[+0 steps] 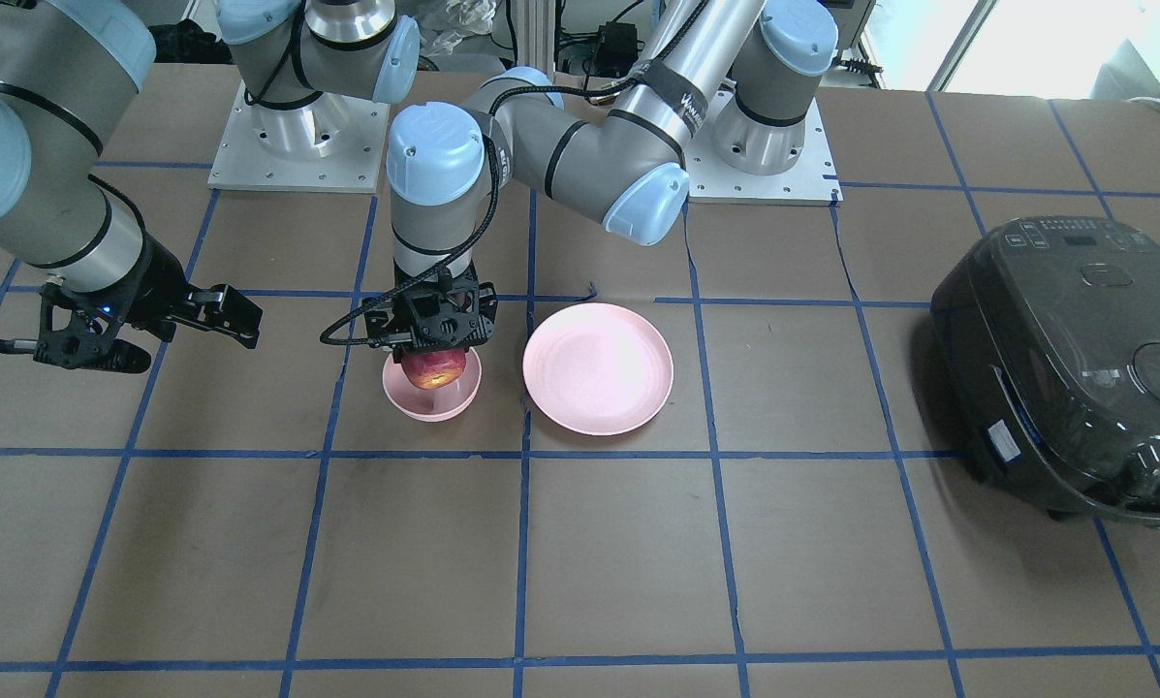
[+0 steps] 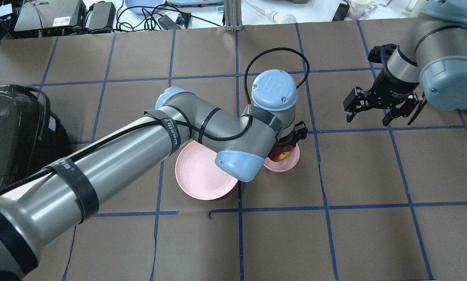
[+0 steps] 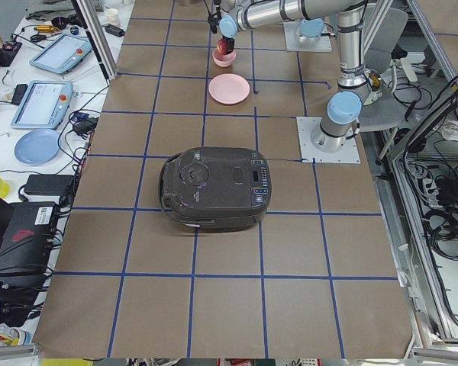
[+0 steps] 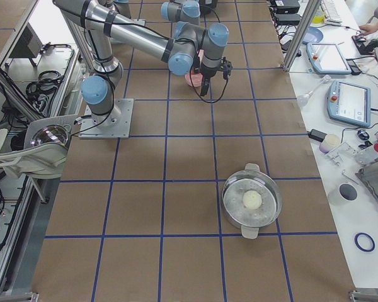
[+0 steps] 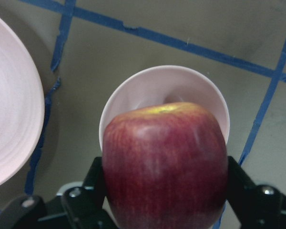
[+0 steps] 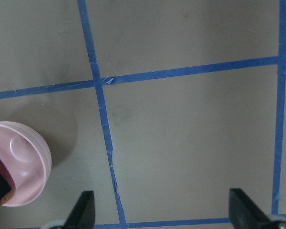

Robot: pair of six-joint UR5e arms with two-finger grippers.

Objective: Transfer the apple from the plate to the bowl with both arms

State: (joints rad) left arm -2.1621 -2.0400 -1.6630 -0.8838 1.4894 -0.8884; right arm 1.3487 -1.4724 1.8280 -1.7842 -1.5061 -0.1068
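Observation:
My left gripper (image 1: 434,330) is shut on the dark red apple (image 1: 434,366) and holds it directly over the small deep pink bowl (image 1: 431,399), at about rim height. In the left wrist view the apple (image 5: 165,164) sits between the two black fingers (image 5: 93,183), with the bowl (image 5: 164,88) beneath it. The wide pale-pink plate (image 1: 598,368) lies empty next to the bowl. My right gripper (image 1: 124,334) is open and empty, hovering over the table well away from the bowl. It also shows in the overhead view (image 2: 368,117).
A black rice cooker (image 1: 1074,368) stands at the table's end on my left side. A steel pot with a glass lid (image 4: 252,200) stands at the end on my right. The arm bases (image 1: 298,145) are at the back edge.

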